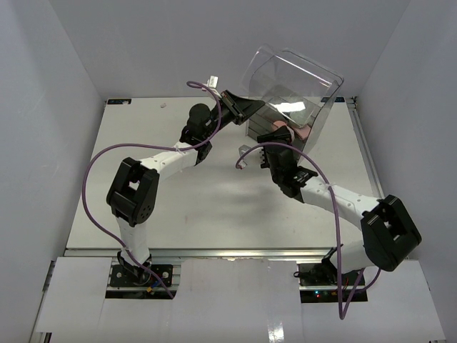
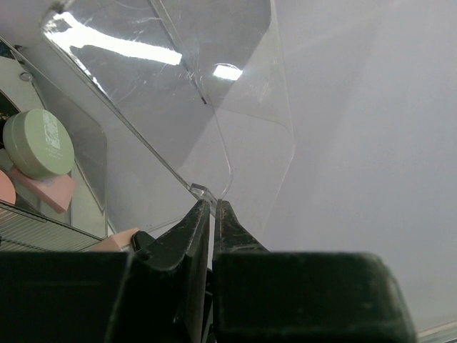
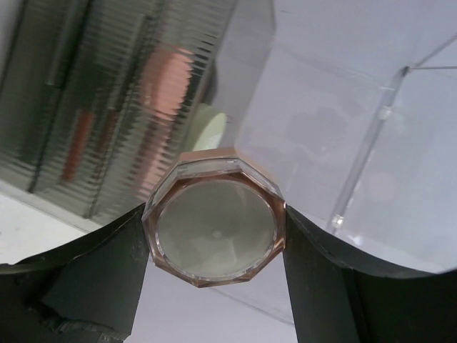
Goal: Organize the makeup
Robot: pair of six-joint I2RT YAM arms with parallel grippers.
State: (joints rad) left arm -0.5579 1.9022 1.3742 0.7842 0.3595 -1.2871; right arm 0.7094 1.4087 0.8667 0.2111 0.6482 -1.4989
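A pink-rimmed octagonal compact (image 3: 214,227) sits clamped between the fingers of my right gripper (image 3: 214,230), held just in front of the clear plastic drawer box (image 1: 314,107). From above, the right gripper (image 1: 277,137) hovers at the middle of the box's front. My left gripper (image 1: 250,108) is shut on the edge of the clear lid (image 2: 214,107), which stands tilted up. Under the lid lie a pale green compact (image 2: 37,143) and a flat pink square (image 2: 50,190). A round pink compact (image 3: 168,75) shows blurred through the ribbed drawer fronts (image 3: 86,107).
The box stands at the back right of the white table (image 1: 143,157). Purple cables (image 1: 93,186) loop from both arms over the table. Grey walls close in on the left, back and right.
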